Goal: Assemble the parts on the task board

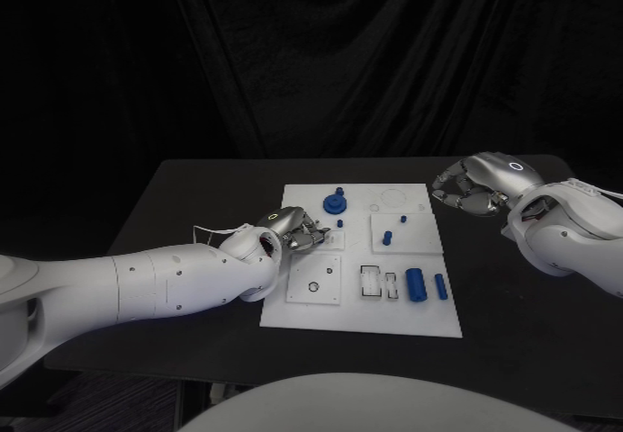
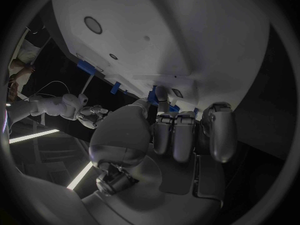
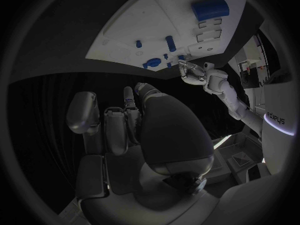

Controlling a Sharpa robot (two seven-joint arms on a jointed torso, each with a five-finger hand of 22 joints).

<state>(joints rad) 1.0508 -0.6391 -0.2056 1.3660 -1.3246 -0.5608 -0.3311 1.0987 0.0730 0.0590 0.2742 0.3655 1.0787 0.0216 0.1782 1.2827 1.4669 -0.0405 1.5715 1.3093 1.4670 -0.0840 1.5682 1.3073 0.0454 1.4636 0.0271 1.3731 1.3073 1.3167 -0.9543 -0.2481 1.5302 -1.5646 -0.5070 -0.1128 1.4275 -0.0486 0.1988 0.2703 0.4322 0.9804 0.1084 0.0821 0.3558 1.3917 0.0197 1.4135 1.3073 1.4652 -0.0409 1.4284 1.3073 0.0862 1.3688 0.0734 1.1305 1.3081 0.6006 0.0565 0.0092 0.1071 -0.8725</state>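
The white task board (image 1: pixel 364 306) lies mid-table. A round blue part with a peg (image 1: pixel 335 202) stands at its far end, with small blue pegs (image 1: pixel 387 238) near it. A thick blue cylinder (image 1: pixel 416 283) and a slimmer one (image 1: pixel 441 286) lie near the front right. My left hand (image 1: pixel 293 229) hovers at the board's left edge, fingers curled in, a small blue part at their tips. Blue parts (image 2: pixel 87 68) show beyond its fingers (image 2: pixel 184 135). My right hand (image 1: pixel 473 187) hangs off the board's far right corner, curled in on nothing; from its wrist I see the board (image 3: pixel 125 32).
Rectangular slots (image 1: pixel 378 282) and a round hole (image 1: pixel 313 287) mark the board's near half. Black table (image 1: pixel 194 198) surrounds the board on all sides, with a dark curtain behind.
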